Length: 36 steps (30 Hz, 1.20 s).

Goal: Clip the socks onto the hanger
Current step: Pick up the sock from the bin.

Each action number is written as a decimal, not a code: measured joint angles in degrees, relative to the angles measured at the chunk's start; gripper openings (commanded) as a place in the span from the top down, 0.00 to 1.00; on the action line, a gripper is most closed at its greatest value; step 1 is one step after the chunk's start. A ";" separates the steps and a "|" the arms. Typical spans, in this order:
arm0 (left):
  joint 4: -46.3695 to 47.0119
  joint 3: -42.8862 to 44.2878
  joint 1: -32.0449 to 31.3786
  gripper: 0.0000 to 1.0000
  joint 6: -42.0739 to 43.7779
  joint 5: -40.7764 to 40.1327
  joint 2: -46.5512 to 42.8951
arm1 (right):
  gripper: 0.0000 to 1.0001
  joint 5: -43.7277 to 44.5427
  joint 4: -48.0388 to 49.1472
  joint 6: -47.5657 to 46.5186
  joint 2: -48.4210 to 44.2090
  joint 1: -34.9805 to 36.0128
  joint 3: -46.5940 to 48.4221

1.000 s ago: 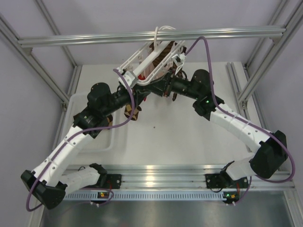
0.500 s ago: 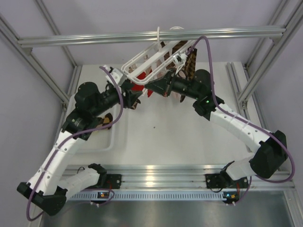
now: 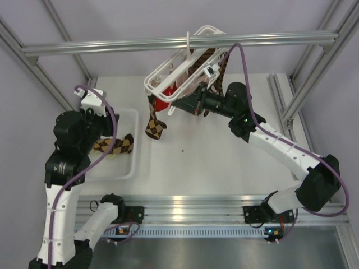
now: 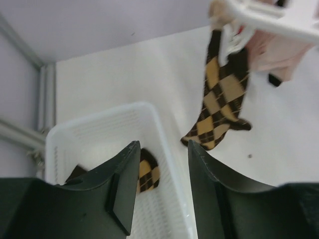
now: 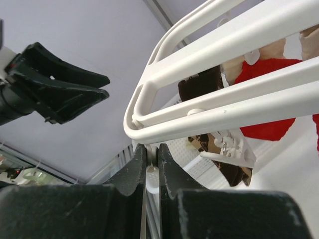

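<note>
The left gripper (image 4: 162,149) hangs over a white basket (image 4: 99,112), its jaws moderately apart and holding nothing. Directly below the gap between them, 1 loose checked sock (image 4: 148,174) lies in the basket, brown and tan-yellow diamonds showing; nothing else can be made out in the basket. Beyond the jaw tips and above them, outside the basket, 1 clipped checked sock (image 4: 217,104) dangles from a clip (image 4: 230,42) at the hanger's corner, its toe above the table. A pale pink sock (image 4: 279,55) hangs just to the right of it.

The right gripper (image 5: 149,149) has its jaws pinched shut on the thin near rim of the white hanger (image 5: 224,114), which tilts up and away from the jaw tips. Past the jaws, under the frame's bars, a red sock (image 5: 271,130) hangs.
</note>
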 measured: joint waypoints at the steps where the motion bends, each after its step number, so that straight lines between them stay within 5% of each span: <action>1: -1.97 -0.07 0.11 0.51 0.50 -3.21 0.17 | 1.00 0.00 -0.17 0.00 0.00 0.00 0.00; 8: -11.87 -1.44 4.57 0.48 2.29 -15.61 7.56 | 1.00 -0.07 -1.75 -0.17 0.00 0.00 0.02; 16: -13.66 -1.25 22.99 0.48 -6.51 -13.92 27.19 | 1.00 -0.02 -2.64 -0.85 0.00 0.00 0.46; 24: -10.73 1.68 21.24 0.48 -16.76 -22.08 40.26 | 1.00 0.02 -3.50 -1.77 0.07 0.00 1.84; 36: -4.33 1.73 21.22 0.48 -20.44 -31.15 53.00 | 1.00 0.61 -3.52 -2.19 0.50 0.00 2.25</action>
